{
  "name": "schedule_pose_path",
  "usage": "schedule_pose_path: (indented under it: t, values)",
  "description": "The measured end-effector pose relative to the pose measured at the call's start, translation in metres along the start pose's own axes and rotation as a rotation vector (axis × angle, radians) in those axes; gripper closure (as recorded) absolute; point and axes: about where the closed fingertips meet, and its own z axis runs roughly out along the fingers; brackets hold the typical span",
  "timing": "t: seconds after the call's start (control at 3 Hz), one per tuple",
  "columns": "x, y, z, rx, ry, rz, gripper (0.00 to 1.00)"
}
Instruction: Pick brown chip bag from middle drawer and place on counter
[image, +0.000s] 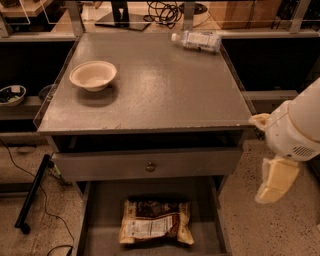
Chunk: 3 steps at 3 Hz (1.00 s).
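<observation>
The brown chip bag (156, 222) lies flat in the open middle drawer (102, 210), below the desk (165, 95), which carries a white bowl (93, 75) on its left and a clear bottle (196, 40) at its far right. The claw (276, 179) hangs beside the desk's near right corner, well apart from the bag. Its fingers are apart.

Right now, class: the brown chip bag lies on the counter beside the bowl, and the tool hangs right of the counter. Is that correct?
Not quite. The camera view shows the brown chip bag lying in the open middle drawer, not on the counter beside the bowl. The tool does hang right of the counter.
</observation>
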Motion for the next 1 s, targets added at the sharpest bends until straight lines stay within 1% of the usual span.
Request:
schedule_pose_path:
  t: [0.33,0.67,1.0]
  values:
    - [0.007,0.010,0.076,-0.082,-0.054,-0.015,0.00]
    - [0.007,0.010,0.076,-0.082,-0.054,-0.015,0.00]
    - [-0.003,0.027,0.088,-0.099,-0.090,-0.036,0.00]
